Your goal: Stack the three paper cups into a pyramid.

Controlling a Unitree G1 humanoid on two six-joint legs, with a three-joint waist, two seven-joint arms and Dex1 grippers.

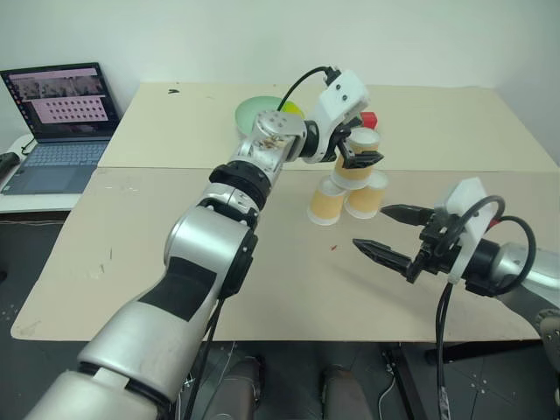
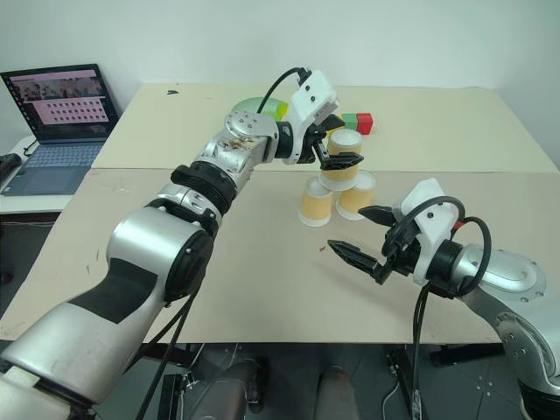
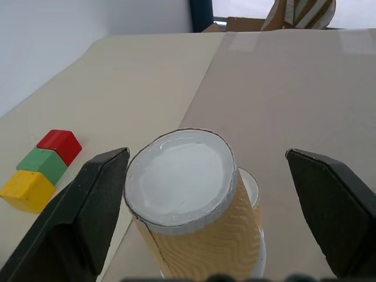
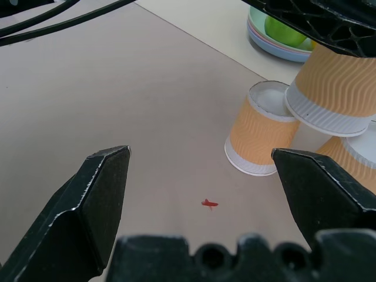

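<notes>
On the tan table (image 1: pixel 175 289), mid-board, the pyramid (image 1: pixel 352 182) is standing: two base cups (image 1: pixel 328 202) side by side, upside down, touching or nearly so, with the top cup (image 1: pixel 359 156) sitting inverted across them. It is resting a bit toward the robot's right base cup, and whether it is fully seated on both is hard to judge from the head cameras. The left gripper (image 3: pixel 205 200) is bracketing the top cup, fingers spread with a gap showing only on the right side in the wrist view, so nothing is clamped. Judgement: the step now is a clean retreat, pulling straight up and back without brushing the cup wall. The right gripper (image 1: pixel 391 232) is hovering nearby with fingers wide apart, holding nothing, and should be keeping off the stack. The green bowl (image 1: pixel 258 109) and coloured blocks (image 3: pixel 41 170) are sitting behind, well apart
</notes>
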